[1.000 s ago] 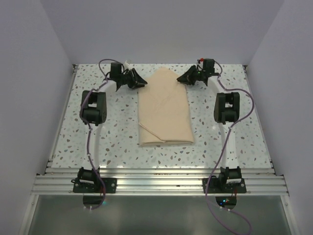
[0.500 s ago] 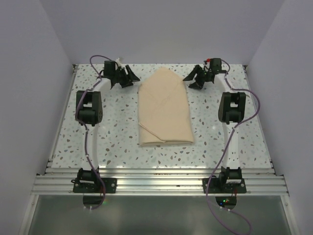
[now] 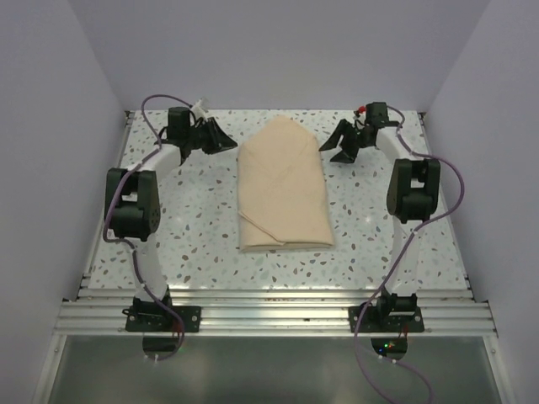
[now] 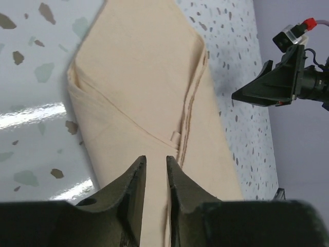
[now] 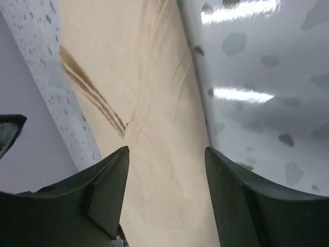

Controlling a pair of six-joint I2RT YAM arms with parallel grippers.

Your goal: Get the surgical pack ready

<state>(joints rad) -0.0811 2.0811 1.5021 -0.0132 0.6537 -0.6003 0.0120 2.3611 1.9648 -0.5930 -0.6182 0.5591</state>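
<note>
The wrap sheet (image 3: 282, 185) is plain tan, with darker brown lines along its folded edges. The surface (image 3: 198, 231) is glossy white, speckled with grey and dark flecks. The left end effector (image 3: 229, 140) and the right end effector (image 3: 335, 150) are black. The cables (image 3: 158, 97) are purple and the walls (image 3: 278, 50) pale lilac-grey.

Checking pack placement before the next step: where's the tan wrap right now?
Top view: the folded tan wrap lies at the middle of the table, its pointed far end flanked by the left claw and the right claw.
</note>
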